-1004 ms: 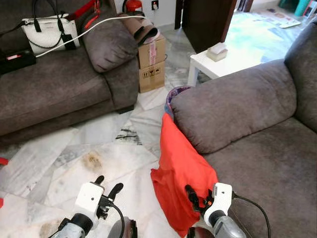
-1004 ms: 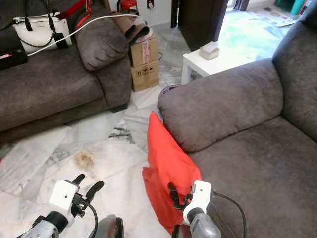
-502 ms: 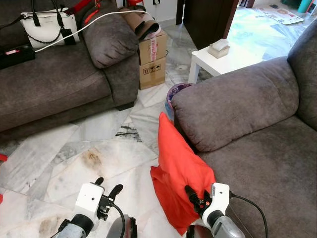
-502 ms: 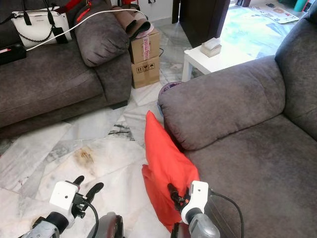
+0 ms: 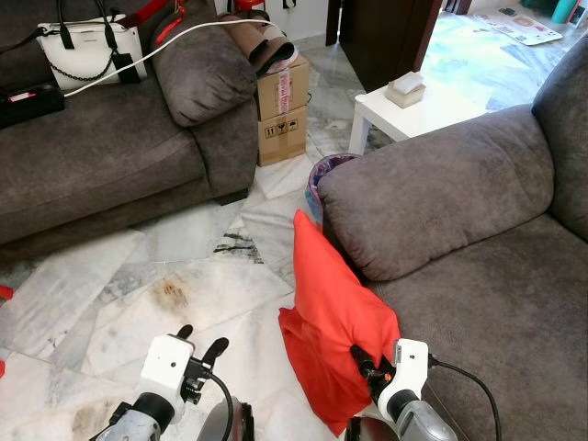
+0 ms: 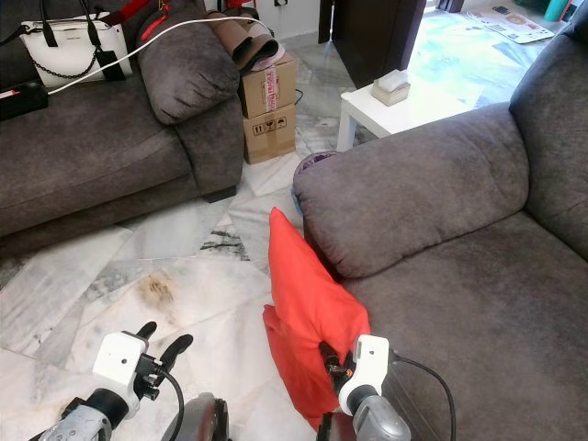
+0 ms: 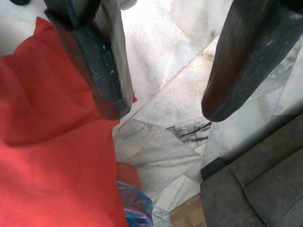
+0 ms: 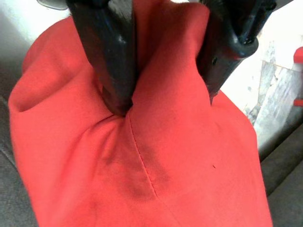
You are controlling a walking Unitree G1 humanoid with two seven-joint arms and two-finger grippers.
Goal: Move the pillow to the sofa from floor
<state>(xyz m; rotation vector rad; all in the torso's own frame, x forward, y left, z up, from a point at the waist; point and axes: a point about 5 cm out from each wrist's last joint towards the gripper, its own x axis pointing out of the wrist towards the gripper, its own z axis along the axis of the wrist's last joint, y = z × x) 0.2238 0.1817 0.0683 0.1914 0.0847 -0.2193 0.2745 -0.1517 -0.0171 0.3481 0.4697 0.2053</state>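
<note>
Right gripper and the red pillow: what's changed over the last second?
The right gripper has pushed forward into the red pillow; its fingers now press into the fabric on either side of a raised fold, though the pillow is not yet lifted. It still leans on the floor against the grey sofa. The left gripper stays open over the marble floor, holding nothing.
</note>
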